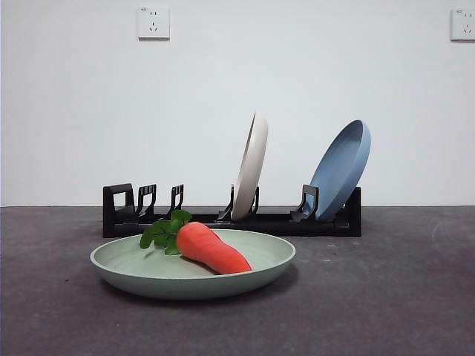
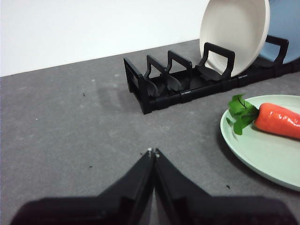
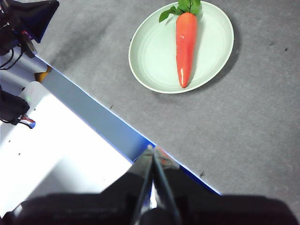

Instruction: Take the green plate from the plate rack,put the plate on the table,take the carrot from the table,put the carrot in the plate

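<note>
Front view: the carrot (image 1: 211, 248), glossy, stiff and probably light, is lying in the matte green plate (image 1: 148, 268) on the table (image 1: 401, 297), just before the plate rack (image 1: 326, 222).

Left wrist view: the left hand (image 2: 153, 152) is hovering, pressed together.

Right wrist view: the right hand (image 3: 152, 151) is likewise closed; the carrot's thick middle looks best to grip.
</note>
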You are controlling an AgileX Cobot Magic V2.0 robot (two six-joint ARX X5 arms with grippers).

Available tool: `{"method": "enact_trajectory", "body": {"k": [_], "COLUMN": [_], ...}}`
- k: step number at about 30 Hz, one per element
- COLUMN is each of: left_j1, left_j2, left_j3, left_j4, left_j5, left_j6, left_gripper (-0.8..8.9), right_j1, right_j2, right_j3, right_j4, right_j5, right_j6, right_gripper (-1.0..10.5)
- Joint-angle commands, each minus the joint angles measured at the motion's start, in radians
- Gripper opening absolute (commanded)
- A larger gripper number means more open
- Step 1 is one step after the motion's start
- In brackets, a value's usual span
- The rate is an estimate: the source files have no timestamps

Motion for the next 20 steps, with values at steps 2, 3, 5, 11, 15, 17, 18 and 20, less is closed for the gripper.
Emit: {"method": "enact_trajectory", "body": {"k": [2,3,5,11,15,17,18,20], "left_j1": [0.003,0.003,0.003,0.003,0.003,0.003,0.003,0.003], "left_j2": [-0.004,-0.004,-0.004,-0.004,-0.004,-0.004,-0.004,-0.004], "left_j3": [-0.014,-0.014,-0.014,-0.014,-0.014,-0.014,-0.014,-0.014], "left_j4": [0.002,0.006,0.006,0.006,0.006,0.006,0.006,0.006], "left_j5": [0.005,0.004,0.002,0.001,0.001,0.001,0.001,0.001], "left_j6": [-0.016,-0.015,-0.015,-0.015,-0.015,-0.015,-0.015,-0.015], "left_gripper": [-0.03,-0.03,-0.03,-0.03,-0.03,-0.03,-0.03,-0.03], "right_j1": [0.002,0.002,0.002,0.002,0.002,0.002,0.002,0.002], "right_j2": [-0.002,-0.002,-0.002,-0.002,-0.002,-0.002,-0.002,-0.002], "right_j3": [-0.001,-0.001,-0.001,-0.001,-0.001,-0.001,-0.001,-0.001], "right_j4": [0.002,0.002,0.002,0.002,0.002,0.002,0.002,0.002], "right_j5": [0.003,0.003,0.003,0.003,0.003,0.003,0.003,0.003], "right_j6": [0.003,0.003,0.003,0.003,0.003,0.003,0.003,0.003], "right_gripper": [0.0,0.0,0.0,0.0,0.0,0.0,0.0,0.0]}}
